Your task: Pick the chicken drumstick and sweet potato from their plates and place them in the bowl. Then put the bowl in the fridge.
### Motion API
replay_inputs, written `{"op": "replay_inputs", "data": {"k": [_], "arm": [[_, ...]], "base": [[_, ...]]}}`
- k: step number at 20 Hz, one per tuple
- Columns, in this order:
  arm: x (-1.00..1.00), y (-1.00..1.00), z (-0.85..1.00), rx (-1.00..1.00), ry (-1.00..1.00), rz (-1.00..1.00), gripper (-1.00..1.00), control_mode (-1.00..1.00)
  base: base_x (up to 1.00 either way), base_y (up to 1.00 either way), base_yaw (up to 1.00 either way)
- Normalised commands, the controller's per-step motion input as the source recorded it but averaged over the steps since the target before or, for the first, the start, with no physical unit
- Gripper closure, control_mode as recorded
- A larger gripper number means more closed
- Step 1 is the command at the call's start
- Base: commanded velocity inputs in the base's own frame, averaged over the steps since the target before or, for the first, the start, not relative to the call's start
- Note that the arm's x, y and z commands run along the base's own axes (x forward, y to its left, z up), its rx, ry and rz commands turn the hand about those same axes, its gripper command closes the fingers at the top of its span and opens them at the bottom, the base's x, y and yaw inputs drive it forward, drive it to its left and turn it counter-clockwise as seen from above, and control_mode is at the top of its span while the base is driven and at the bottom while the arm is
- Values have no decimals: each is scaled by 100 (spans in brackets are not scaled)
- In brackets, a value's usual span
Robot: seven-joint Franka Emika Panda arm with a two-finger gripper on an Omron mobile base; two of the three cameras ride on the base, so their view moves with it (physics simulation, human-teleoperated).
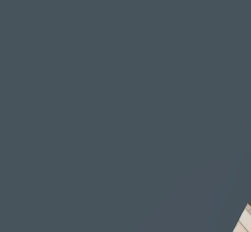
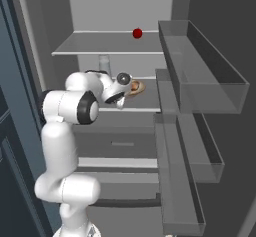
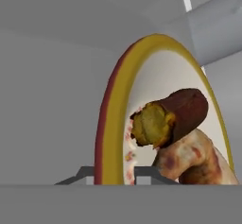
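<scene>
My gripper [image 2: 128, 89] reaches into the open fridge at the level of the middle shelf [image 2: 135, 109]. It is shut on the rim of the bowl [image 2: 137, 87], whose near side my hand hides. In the hand view the bowl [image 3: 111, 105] stands on edge across the picture, its yellow-brown rim running between my gripper's [image 3: 113, 175] two tips. Inside lie the dark reddish sweet potato [image 3: 189, 106], its yellow cut end toward me, and under it the pale pinkish, red-blotched chicken drumstick [image 3: 194, 160]. Whether the bowl rests on the shelf I cannot tell. The plates are out of view.
A small red round item [image 2: 137, 33] sits at the back of the upper shelf. Clear door bins [image 2: 205, 76] jut out on the right, close beside my hand. Drawers [image 2: 122, 143] lie below the middle shelf. A dark grey panel [image 1: 122, 104] stands right in front of the left base camera.
</scene>
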Motion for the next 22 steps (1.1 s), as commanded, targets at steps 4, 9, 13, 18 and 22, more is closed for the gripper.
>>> {"op": "replay_inputs", "data": {"k": [4, 9, 13, 18, 22], "arm": [[26, 0, 0, 0, 2, 0, 100, -100], [11, 1, 0, 0, 0, 0, -100, -100], [11, 0, 0, 0, 0, 0, -100, -100], [-3, 0, 13, 0, -1, 0, -100, -100], [-30, 0, 27, 0, -5, 0, -100, -100]], "base": [[0, 0, 0], [0, 0, 0], [0, 0, 0], [0, 0, 0], [0, 0, 0]]}}
